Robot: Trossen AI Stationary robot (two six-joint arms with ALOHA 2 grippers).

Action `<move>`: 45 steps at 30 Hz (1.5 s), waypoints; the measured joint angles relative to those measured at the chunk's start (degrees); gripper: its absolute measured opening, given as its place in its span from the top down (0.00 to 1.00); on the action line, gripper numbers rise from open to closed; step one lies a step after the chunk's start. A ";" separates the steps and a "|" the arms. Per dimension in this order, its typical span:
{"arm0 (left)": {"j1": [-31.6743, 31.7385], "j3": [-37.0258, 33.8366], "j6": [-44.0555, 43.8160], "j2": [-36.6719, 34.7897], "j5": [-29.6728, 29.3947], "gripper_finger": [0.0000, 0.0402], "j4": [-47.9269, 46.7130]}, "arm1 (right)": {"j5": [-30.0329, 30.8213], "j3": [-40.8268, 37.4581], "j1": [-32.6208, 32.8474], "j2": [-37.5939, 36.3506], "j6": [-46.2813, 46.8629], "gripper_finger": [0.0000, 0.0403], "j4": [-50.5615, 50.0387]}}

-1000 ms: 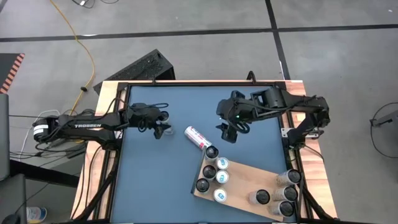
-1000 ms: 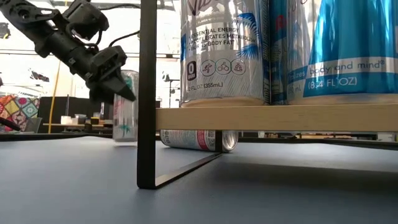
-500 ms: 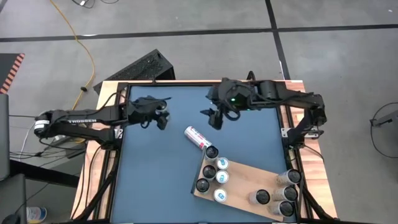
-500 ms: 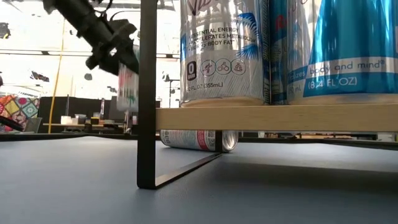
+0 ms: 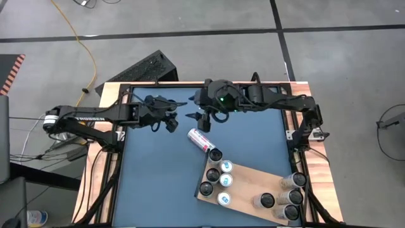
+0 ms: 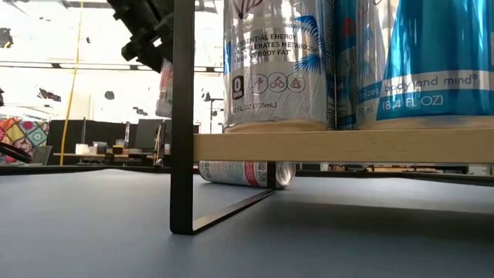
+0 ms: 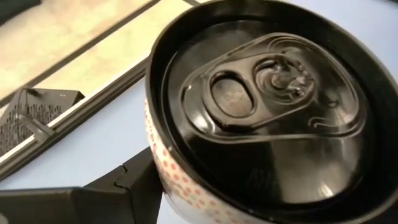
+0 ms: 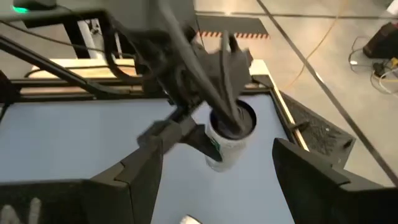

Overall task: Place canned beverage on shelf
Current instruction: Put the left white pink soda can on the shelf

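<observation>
Now the can point(image 5: 169, 125) hangs above the desk point(image 5: 152, 177) near its far edge, clamped in the left tool point(image 5: 169, 121); the left wrist view shows its dark lid and a red-dotted side. Facing it, just beside, the right tool point(image 5: 197, 118) hovers with its fingers spread wide and nothing between them. Another can point(image 5: 200, 140) lies on its side near the desk's middle. Toward the near right corner sits the shelf point(image 5: 253, 183), carrying upright cans point(image 5: 218, 177).
</observation>
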 joint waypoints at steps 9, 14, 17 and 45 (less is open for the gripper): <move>-2.50 2.86 1.80 3.72 -1.63 0.38 1.59 | -0.88 -0.18 -2.07 0.03 -3.35 0.30 -0.01; -3.27 4.23 2.07 4.08 -3.14 0.37 2.07 | -4.11 -3.28 -3.03 0.09 -5.40 0.30 1.87; -3.35 5.17 3.30 4.08 -3.71 0.37 2.17 | -5.02 -5.33 -3.02 0.05 -5.93 0.30 5.77; -5.55 5.72 9.17 3.99 -2.42 0.37 3.42 | -8.47 -6.32 -4.60 4.69 -16.34 0.30 9.25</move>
